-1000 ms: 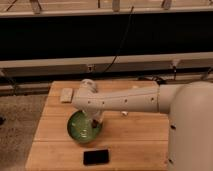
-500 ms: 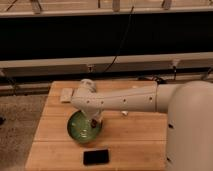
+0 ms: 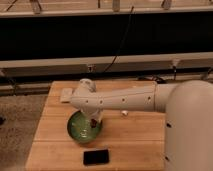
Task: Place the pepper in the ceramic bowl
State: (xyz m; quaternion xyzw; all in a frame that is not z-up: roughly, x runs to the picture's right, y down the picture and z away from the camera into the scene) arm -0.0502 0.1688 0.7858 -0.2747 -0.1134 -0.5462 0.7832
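Glossy white rounded arm casing (image 3: 125,99), thick tapered forearm, small dark fastener dots along side, rounded wrist joint (image 3: 86,86), bulky pale grey-white body shell (image 3: 190,130), gripper (image 3: 94,121) at arm's end over ceramic bowl (image 3: 75,127).
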